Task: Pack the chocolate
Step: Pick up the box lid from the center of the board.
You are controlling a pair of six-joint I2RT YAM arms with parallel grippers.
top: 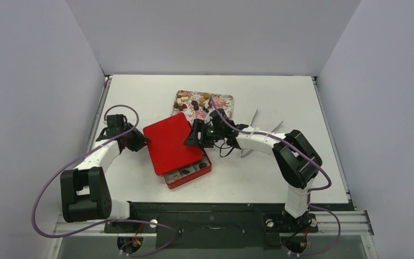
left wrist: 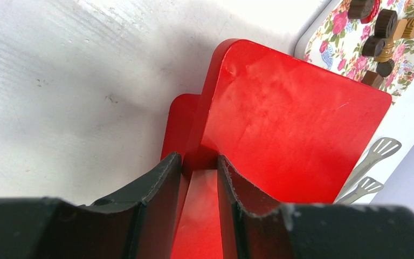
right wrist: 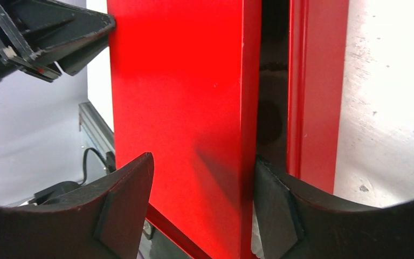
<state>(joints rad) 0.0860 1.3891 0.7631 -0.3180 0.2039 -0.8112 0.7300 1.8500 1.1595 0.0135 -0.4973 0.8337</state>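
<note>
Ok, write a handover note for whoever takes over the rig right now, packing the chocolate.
Left gripper: shut on the red lid's left edge.
Right gripper: straddles the lid's right edge; grip unconfirmed.
Lid lies askew over the red box, with the near compartments uncovered.
Done: a few chocolates are in the box.
Left: most chocolate pieces sit on the floral tray; the lid is not seated.
</note>
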